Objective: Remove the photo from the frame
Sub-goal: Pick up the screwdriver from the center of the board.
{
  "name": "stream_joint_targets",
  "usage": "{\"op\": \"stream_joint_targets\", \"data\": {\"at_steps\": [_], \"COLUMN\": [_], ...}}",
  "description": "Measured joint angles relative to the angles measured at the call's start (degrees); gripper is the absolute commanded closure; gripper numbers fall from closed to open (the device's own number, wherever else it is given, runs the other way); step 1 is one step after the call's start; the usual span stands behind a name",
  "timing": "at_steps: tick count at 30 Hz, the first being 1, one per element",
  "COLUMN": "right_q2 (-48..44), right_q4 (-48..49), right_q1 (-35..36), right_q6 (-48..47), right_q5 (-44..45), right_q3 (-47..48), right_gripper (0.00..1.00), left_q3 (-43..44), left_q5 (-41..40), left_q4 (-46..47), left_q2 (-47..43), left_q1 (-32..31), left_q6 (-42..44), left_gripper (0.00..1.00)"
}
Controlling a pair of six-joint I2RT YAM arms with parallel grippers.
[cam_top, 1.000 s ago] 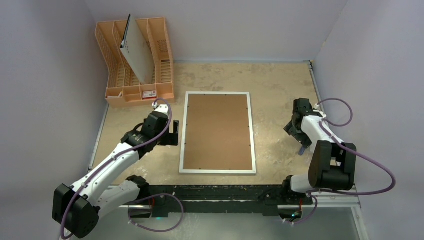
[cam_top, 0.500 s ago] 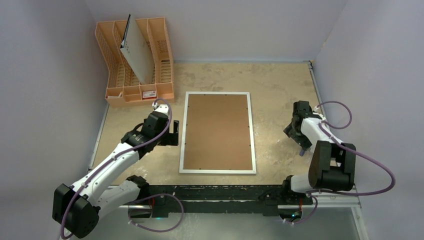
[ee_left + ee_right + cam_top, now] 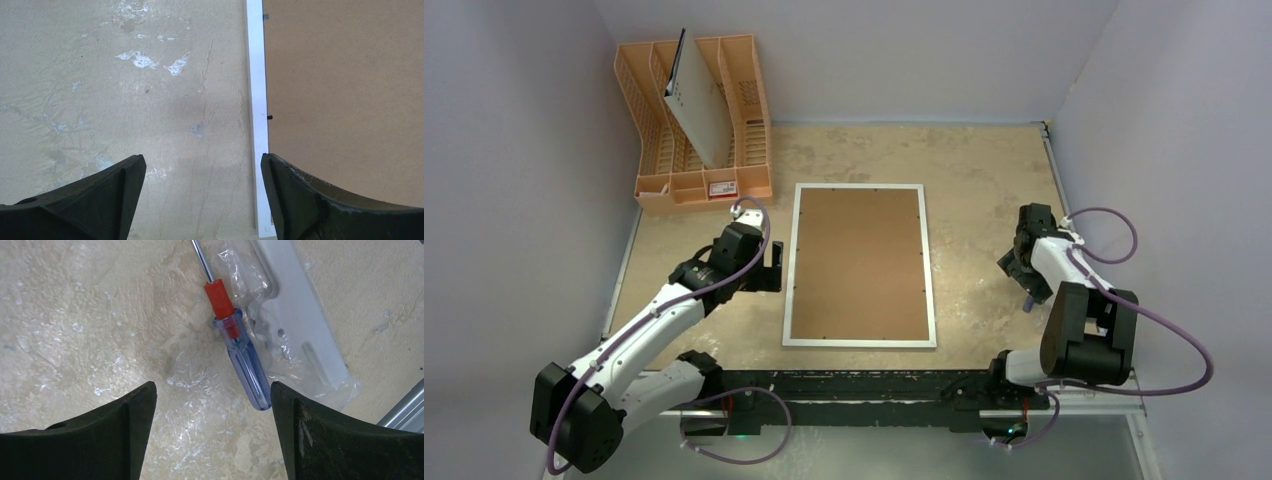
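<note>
The frame (image 3: pixel 859 265) lies flat in the middle of the table with its brown fibreboard back up and a narrow white border (image 3: pixel 259 100) around it. The photo is hidden under the backing. My left gripper (image 3: pixel 772 266) hovers at the frame's left edge, open (image 3: pixel 202 157), its right finger over the white border and nothing between the fingers. My right gripper (image 3: pixel 1019 272) is off to the right of the frame, open (image 3: pixel 212 386) over bare table. A screwdriver (image 3: pixel 240 360) with a clear blue handle lies just ahead of its right finger.
An orange plastic rack (image 3: pixel 694 150) stands at the back left with a grey-white holed board (image 3: pixel 696 110) leaning in it. A clear bag holding a white bracket (image 3: pixel 300 325) lies beside the screwdriver (image 3: pixel 1027 299). A metal rail (image 3: pixel 405 410) runs along the right edge.
My right gripper has shifted slightly rightward and toward the near edge, staying open. The left arm and the frame have not moved.
</note>
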Motion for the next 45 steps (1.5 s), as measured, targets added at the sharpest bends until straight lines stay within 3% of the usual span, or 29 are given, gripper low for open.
{"op": "stream_joint_targets", "data": {"at_steps": [5,11,39,45], "right_q2": [1.18,2.78,4.28,4.87], "right_q4": [0.7,1.99,7.56,7.21], "right_q1": [-0.87,-1.49,-1.9,-1.88], "right_q6": [-0.02,-0.07,6.54,7.45], "right_q5": [-0.7,-2.4,-3.32,-3.32], "right_q3": [-0.81,-0.85,-1.51,-0.9], "right_gripper": [0.17,0.28,0.39,0.47], "left_q3": [0.0,0.0,0.0,0.0], "left_q5": [0.2,0.31,1.27,1.31], "left_q4": [0.02,0.04,0.15,0.15], "left_q2": [0.26,0.52,0.68,0.68], "left_q1": [0.0,0.0,0.0,0.0], "left_q6": [0.0,0.02,0.09,0.22], "left_gripper": [0.11,0.11,0.11,0.11]}}
